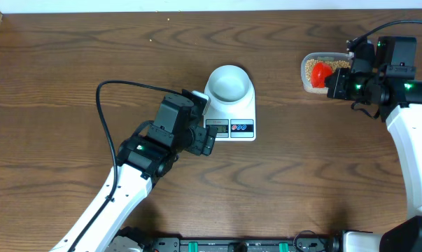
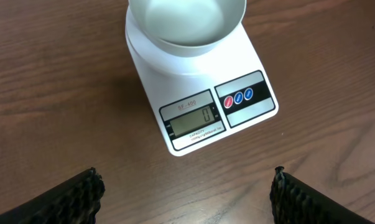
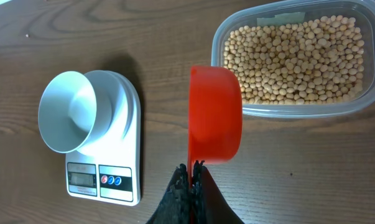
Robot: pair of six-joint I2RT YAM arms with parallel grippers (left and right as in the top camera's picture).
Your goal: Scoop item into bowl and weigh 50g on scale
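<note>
The pale bowl [image 1: 229, 82] stands empty on the white scale [image 1: 240, 117]; the bowl [image 2: 186, 23] and the scale [image 2: 203, 93] also show in the left wrist view, where the display reads 0. My left gripper [image 2: 186, 186] is open and empty, at the scale's left edge. My right gripper [image 3: 191, 169] is shut on the handle of a red scoop [image 3: 216, 115], held beside the clear tub [image 3: 299, 109] of tan beans [image 3: 299, 59]. In the overhead view the scoop [image 1: 321, 71] hangs over the tub [image 1: 310, 73]. The bowl [image 3: 68, 112] and scale [image 3: 115, 171] lie left of the scoop.
The dark wooden table [image 1: 71, 63] stretches left and in front of the scale. A black cable [image 1: 106, 119] loops over my left arm. The table's back edge runs along the top of the overhead view.
</note>
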